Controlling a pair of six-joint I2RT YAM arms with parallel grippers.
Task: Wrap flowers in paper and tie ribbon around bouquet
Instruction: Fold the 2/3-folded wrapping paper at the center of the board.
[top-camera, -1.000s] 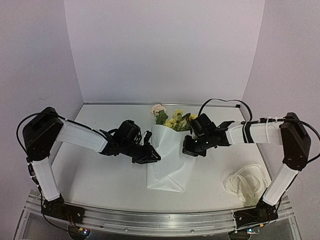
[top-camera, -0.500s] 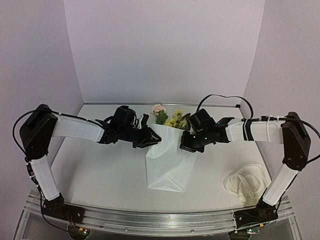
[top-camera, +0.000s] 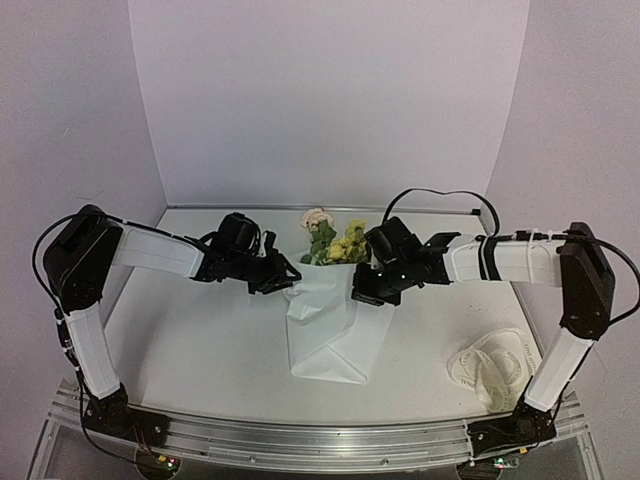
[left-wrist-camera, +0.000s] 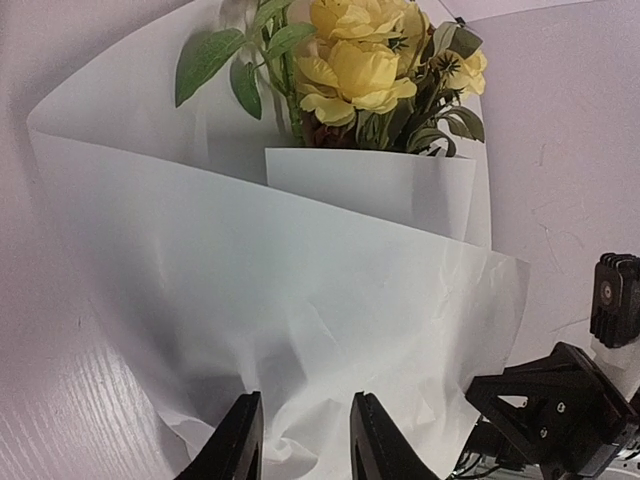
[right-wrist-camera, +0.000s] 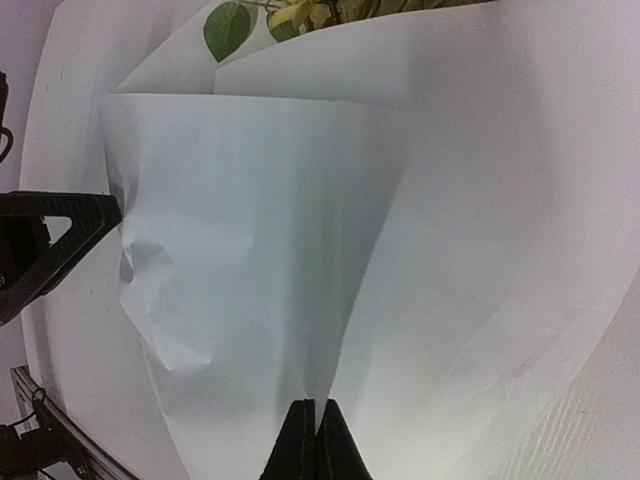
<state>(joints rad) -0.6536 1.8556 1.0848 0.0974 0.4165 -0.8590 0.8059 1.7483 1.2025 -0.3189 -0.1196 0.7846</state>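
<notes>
Right gripper (right-wrist-camera: 312, 442) tips pressed together, pinching a fold of the paper (top-camera: 325, 335); left gripper (left-wrist-camera: 305, 445) fingers apart at the sheet's other side (paper shows in the gap, contact unclear). Paper lies as a loose cone mid-table (top-camera: 190, 340), flowers (top-camera: 338, 245) poking out its far end, ribbon (top-camera: 492, 368) heaped well apart.

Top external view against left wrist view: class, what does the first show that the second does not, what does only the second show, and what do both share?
Only the top external view shows the ribbon lying loose on the table to the right, and both arms whole. Only the left wrist view shows the left gripper with its fingers apart, and the overlapping folds of the paper up close. Both show the paper, the yellow flowers and the right gripper.
</notes>
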